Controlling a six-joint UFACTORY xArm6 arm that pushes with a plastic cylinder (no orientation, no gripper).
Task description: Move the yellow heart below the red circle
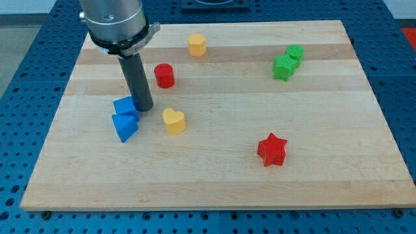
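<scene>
The yellow heart [173, 121] lies left of the board's middle. The red circle [164, 75] stands above it, slightly to the left, with a gap between them. My tip [144, 108] rests on the board just left of the yellow heart and below-left of the red circle, touching or almost touching the blue cube [125, 106].
A blue triangle [124, 127] lies just under the blue cube. A yellow hexagon [197, 45] sits near the top. Two green blocks [287, 62] sit together at the upper right. A red star [272, 150] lies at the lower right. The wooden board [325, 182] lies on a blue perforated table.
</scene>
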